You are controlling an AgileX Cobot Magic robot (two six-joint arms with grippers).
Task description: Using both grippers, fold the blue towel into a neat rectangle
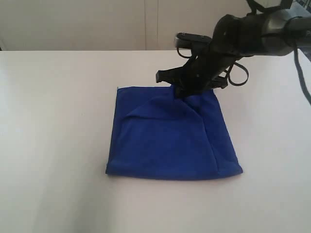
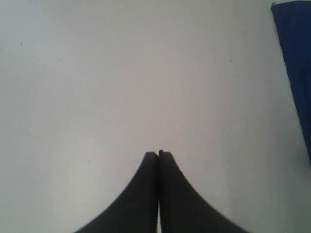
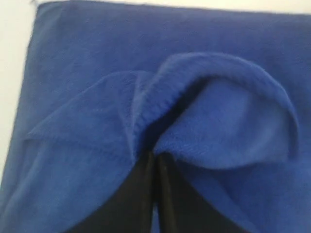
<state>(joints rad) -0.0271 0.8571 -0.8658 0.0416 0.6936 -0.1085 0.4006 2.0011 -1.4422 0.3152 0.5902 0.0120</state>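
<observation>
Blue towel [image 1: 170,141] — one — pinched by right claw [image 3: 155,158]; left claw [image 2: 159,154] closed.

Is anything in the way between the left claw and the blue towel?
No, nothing visible. Only bare white table lies between the shut left gripper and the edge of the blue towel. The right gripper is not blocked either: it is pinching a fold of the towel.
</observation>
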